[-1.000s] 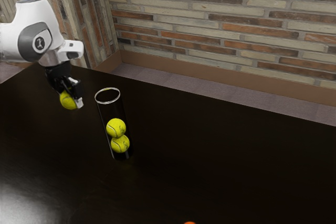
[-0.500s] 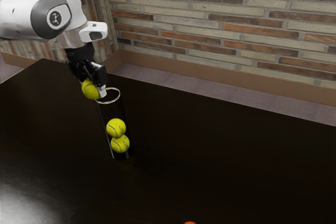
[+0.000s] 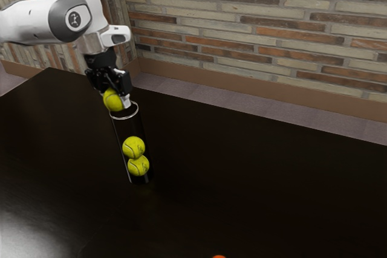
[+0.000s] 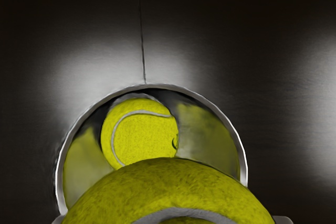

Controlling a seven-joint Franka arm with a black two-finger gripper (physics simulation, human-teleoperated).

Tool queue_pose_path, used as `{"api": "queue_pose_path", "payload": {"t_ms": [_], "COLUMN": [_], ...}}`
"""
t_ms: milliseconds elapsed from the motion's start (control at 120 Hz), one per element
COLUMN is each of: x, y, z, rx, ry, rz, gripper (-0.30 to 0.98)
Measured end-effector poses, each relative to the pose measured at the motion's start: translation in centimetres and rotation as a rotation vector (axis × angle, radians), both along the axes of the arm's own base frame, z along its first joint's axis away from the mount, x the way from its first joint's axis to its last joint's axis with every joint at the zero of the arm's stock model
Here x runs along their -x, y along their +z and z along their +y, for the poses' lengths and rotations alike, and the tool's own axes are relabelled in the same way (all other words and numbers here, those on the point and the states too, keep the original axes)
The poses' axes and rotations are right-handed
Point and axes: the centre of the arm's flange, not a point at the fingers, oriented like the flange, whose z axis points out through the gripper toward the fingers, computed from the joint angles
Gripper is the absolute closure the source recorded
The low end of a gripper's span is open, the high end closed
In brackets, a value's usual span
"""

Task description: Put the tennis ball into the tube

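While jaws clasp ball [image 3: 111, 100], tube [image 3: 128, 128] below

In the tube [image 3: 122, 130], on the table [image 3: 254, 179], the upper ball [image 3: 133, 147] sits on the lower ball [image 3: 138, 165]; at the tube's mouth, toward the exterior view's left, is the third ball [image 3: 111, 100], in the gripper [image 3: 117, 99]; behind the tube, the wall [image 3: 254, 28]

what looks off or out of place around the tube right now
Nothing looks spilled or damaged. The tube stands on the table with two balls stacked inside. The held ball seems slightly off-centre over the rim, which may just be mid-approach.
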Motion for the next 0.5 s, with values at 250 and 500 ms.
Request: {"api": "queue_pose_path", "payload": {"t_ms": [250,500], "x": [-0.7,-1.4], "y": [0.1,-0.2], "z": [1.7,-0.6], "rx": [0.001,0.002], "ry": [0.043,0.008], "rz": [-0.005,-0.003], "gripper": [0.31,0.29]}}
